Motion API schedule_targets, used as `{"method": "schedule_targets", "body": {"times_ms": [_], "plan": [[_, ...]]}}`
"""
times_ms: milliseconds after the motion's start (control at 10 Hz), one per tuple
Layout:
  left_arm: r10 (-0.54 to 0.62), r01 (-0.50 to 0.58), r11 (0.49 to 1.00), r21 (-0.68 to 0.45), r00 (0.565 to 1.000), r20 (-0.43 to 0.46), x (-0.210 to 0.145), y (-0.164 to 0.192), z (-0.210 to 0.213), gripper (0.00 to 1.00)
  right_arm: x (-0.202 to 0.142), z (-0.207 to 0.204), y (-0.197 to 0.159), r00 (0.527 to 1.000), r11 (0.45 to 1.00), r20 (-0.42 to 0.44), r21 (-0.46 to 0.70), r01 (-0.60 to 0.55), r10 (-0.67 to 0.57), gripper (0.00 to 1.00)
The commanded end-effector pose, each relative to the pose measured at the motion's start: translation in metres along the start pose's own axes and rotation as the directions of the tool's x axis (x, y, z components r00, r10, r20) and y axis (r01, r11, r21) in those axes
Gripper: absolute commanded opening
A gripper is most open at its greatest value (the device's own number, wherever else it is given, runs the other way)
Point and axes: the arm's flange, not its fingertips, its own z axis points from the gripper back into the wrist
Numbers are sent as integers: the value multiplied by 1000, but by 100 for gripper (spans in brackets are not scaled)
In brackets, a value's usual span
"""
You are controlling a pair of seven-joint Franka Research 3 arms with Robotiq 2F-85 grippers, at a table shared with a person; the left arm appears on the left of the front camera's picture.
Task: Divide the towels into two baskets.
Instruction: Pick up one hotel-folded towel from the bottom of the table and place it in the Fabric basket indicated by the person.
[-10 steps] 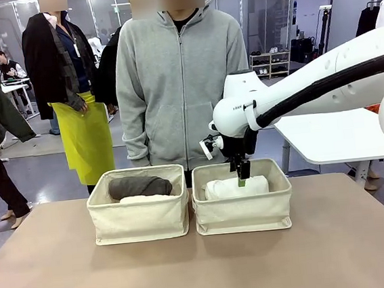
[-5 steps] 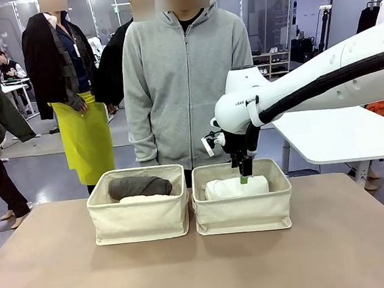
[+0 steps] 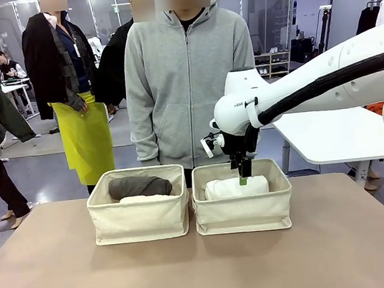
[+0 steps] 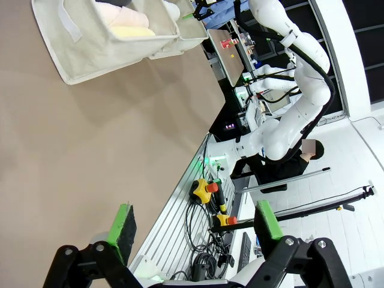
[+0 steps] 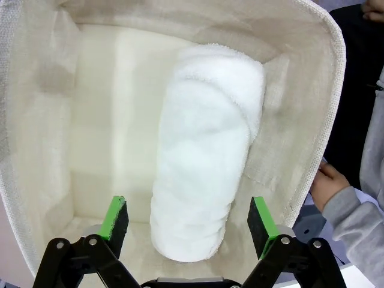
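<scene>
Two beige baskets stand side by side. The left basket (image 3: 139, 220) holds a dark grey-brown towel (image 3: 140, 186) on top of a pale yellow towel (image 3: 146, 198). In the left wrist view that basket (image 4: 90, 51) shows a pale pink towel (image 4: 114, 11) beside the yellow towel (image 4: 131, 30). The right basket (image 3: 244, 214) holds the white towel (image 3: 230, 188). My right gripper (image 3: 244, 174) hangs open just over it, its fingers (image 5: 116, 217) astride the near end of the white towel (image 5: 207, 150) without touching. My left gripper (image 4: 197, 222) is open and empty, high over the table, away from the baskets.
A person in a grey hoodie (image 3: 186, 83) stands right behind the baskets, one hand (image 5: 329, 178) near the right basket's rim (image 5: 324, 108). Bare tabletop (image 3: 191, 273) lies in front of the baskets. Other people stand farther back.
My right arm has barely moved above the right basket, with the gripper staying over the white towel. The person has stepped a little to the right.
</scene>
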Motion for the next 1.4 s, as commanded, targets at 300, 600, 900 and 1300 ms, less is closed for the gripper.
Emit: {"method": "schedule_targets", "body": {"times_ms": [300, 600, 900, 1300], "plan": [[-1, 1, 1000, -4, 1000, -7, -3, -3, 2, 100, -7, 7, 8, 1000, 1000, -9, -7, 17, -17, 100], [-1, 1, 1000, -4, 1000, -7, -3, -3, 2, 100, -51, 50, 70, 985, 989, 90, 2, 146, -145, 100], [-1, 1, 1000, -4, 1000, -7, -3, -3, 2, 100, -110, 88, 117, 907, 943, 258, 67, 327, -333, 100], [-1, 1, 1000, -4, 1000, -7, -3, -3, 2, 100, -237, 81, 177, 644, 697, 321, 522, 492, -694, 100]]}}
